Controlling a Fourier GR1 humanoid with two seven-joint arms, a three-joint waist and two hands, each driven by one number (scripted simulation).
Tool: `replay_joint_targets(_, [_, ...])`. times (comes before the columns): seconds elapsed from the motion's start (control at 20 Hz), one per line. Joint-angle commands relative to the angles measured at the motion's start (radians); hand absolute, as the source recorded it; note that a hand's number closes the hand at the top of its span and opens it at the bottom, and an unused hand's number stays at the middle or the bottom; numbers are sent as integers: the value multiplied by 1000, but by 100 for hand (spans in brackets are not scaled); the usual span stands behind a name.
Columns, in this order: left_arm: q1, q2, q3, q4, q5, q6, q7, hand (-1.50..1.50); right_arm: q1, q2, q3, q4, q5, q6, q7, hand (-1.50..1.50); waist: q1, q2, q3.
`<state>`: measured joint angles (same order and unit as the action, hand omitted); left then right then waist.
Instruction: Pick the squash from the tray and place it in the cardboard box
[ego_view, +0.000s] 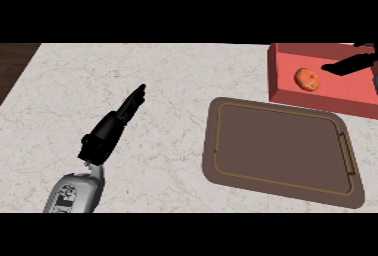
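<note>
Item: left hand (111, 131), black, on a grey forearm rising from the lower left of the head view. Fingers straight and together, pointing up and to the right over bare counter; holds nothing.

Item: counter (148, 75), pale marbled stone, filling most of the view, with a dark strip past its left edge.

Item: tray (214, 150), brown, rounded corners, a thin lighter line running inside its rim. Lies on the counter right of centre, slightly turned. Nothing rests on it.

Item: box (347, 92), reddish (the task calls it cardboard), open-topped, at the far right corner just beyond the tray.

Item: squash (307, 79), small, orange, rounded. Lies inside the box on its floor, toward the left wall.

Item: right hand (347, 65), black, only partly showing at the right edge above the box. Fingers straight, released, tips near the squash but apart from it.
</note>
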<state>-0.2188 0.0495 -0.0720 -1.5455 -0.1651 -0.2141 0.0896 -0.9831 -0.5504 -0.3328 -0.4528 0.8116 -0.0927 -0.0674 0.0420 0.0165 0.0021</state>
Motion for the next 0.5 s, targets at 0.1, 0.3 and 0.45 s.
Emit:
replay_joint_targets(0.1, [-36, 7, 18, -8, 23, -17, 32, 0, 16, -16, -132, 99, -128, -45, -181, -150, 1, 4, 2])
replay_joint_targets(0.3, [-4, -3, 10, 16, 2, 5, -6, 0, -26, -2, -249, 68, -253, -82, -225, -150, -8, -1, 1])
replay_joint_targets(0.45, [-6, 16, 19, 27, 6, -13, -25, 0, -10, -23, -351, 89, -361, -49, -286, -150, -10, 1, 2])
